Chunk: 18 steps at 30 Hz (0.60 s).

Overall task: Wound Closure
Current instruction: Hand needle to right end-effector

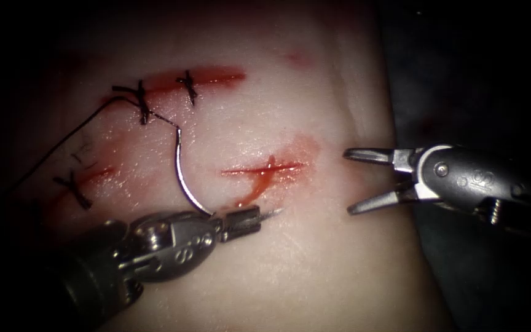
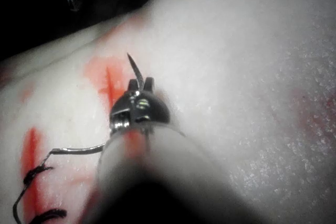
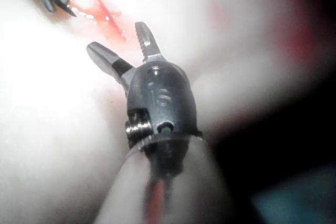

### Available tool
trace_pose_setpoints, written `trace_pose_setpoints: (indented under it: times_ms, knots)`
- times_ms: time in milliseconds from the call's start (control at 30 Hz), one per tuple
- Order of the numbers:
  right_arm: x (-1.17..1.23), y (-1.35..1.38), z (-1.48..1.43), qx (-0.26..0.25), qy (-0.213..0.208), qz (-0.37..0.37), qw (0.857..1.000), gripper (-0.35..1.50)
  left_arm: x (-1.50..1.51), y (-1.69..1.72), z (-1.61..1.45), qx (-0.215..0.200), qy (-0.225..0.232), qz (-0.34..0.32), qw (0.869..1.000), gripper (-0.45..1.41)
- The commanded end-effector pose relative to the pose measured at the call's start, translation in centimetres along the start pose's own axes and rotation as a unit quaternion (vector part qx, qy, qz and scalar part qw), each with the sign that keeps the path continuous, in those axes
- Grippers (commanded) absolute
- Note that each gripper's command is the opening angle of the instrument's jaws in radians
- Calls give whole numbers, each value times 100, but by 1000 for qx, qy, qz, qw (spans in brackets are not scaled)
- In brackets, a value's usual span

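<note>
The tissue [image 1: 314, 270] was a pale, moist, glistening slab that ran across the bench view, and past its right edge lay only dark surroundings [image 1: 480, 61]. Nearest the endoscope, the left arm's tool [image 1: 241, 222] came in from the lower left, a grey metal wrist on a dark shaft, with its short jaws clamped on the needle [image 1: 182, 178] close to the pointed end, so that the bright tip stuck out just past the jaws toward the right. The needle was a thin steel curve lying free above the tissue, not in it, arching up and back from the jaws to its tail, where the thread [image 1: 62, 144] joined it. In the left wrist view the same tool [image 2: 140, 83] held the needle [image 2: 135, 69] with the point standing beyond the jaws. Just beyond lay a short open cut [image 1: 265, 167], wet with red fluid [image 1: 254, 190] that trailed down from it. To the right of this cut the right arm's tool [image 1: 350, 182] hung with its serrated jaws spread wide and holding nothing; the right wrist view showed it [image 3: 122, 43] agape as well. Farther back a longer cut [image 1: 210, 77] was crossed by dark knotted stitches [image 1: 141, 101], and another stitch [image 1: 74, 187] sat at the far left. The black thread ran from the knots off to the left.
</note>
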Motion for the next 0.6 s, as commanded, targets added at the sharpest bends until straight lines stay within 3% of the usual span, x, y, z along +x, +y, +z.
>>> trace_pose_setpoints:
  times_ms: [33,133,300,333,600]
  knots:
    - [-6,4,11,0,1,14,1000,42,-4,-6,2,-12,41,17,999,-45]
    - [-6,15,14,-1,5,52,999,37,-5,-13,-7,-4,106,41,994,-45]
    - [-8,28,18,15,50,123,991,26,-9,-15,-14,-23,179,62,982,-45]
    - [-10,32,21,31,75,154,985,25,-10,-15,-15,-29,213,69,974,-45]
    - [-17,41,43,107,131,224,960,30,-10,-20,-18,-36,302,103,947,-45]
